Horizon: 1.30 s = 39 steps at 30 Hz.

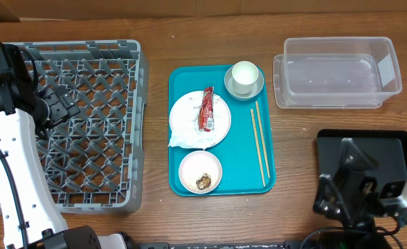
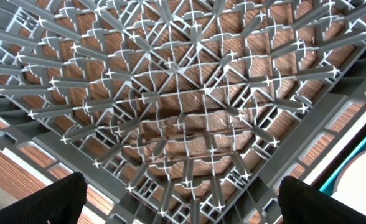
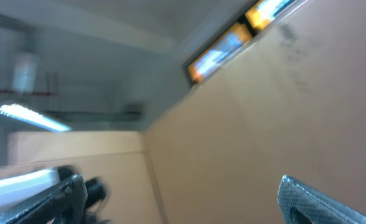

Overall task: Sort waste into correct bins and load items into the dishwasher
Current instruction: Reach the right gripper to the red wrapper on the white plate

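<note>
The left end effector (image 2: 183, 208) hangs wide open, holding nothing, over the lattice floor of the grey dish rack (image 2: 170, 93). The right end effector (image 3: 183, 206), equally wide and unladen, sits above the black tray (image 1: 397, 149). Between them the teal tray (image 1: 248, 176) carries a plate (image 1: 186, 111) with the red wrapper (image 1: 207, 109) and crumpled napkin (image 1: 183, 142), a small bowl (image 1: 185, 169) holding a brown scrap (image 1: 203, 182), a white cup (image 1: 245, 75) in its saucer (image 1: 259, 90), and two chopsticks (image 1: 259, 142). The clear tub (image 1: 338, 72) stands on the desk (image 1: 155, 214) beyond the black tray.
</note>
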Each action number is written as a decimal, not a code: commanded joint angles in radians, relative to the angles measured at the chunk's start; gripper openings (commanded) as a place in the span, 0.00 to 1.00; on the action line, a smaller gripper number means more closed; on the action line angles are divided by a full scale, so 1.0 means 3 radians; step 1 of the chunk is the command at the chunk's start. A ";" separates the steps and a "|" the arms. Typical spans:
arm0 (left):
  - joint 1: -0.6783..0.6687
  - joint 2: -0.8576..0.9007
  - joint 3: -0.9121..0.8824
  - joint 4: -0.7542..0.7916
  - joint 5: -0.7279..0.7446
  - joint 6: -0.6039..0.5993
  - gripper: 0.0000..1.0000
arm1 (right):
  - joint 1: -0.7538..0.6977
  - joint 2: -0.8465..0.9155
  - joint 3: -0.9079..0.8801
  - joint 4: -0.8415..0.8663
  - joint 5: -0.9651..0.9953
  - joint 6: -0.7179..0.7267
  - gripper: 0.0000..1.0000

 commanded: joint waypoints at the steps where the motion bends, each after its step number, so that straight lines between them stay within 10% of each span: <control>1: 0.0003 -0.0080 0.0093 -0.0008 -0.0052 0.0004 1.00 | 0.0023 0.0163 0.0657 -0.0505 0.0417 -0.0268 1.00; 7: 0.0003 -0.0080 0.0093 -0.0008 -0.0052 0.0004 1.00 | 0.0023 0.1273 0.2251 -0.2692 -0.0401 -0.1644 1.00; 16: 0.0003 -0.0080 0.0093 -0.0008 -0.0052 0.0004 1.00 | 0.0418 0.3324 0.4116 -0.4636 -0.0318 -0.1830 1.00; 32: 0.0003 -0.0080 0.0093 -0.0008 -0.0053 0.0004 1.00 | 0.1699 0.5286 0.4574 -0.4725 -0.0923 -0.1419 1.00; 39: 0.0003 -0.0080 0.0093 -0.0006 -0.0053 0.0004 1.00 | 0.1788 0.5802 0.4573 -0.4738 -0.0112 -0.0922 0.53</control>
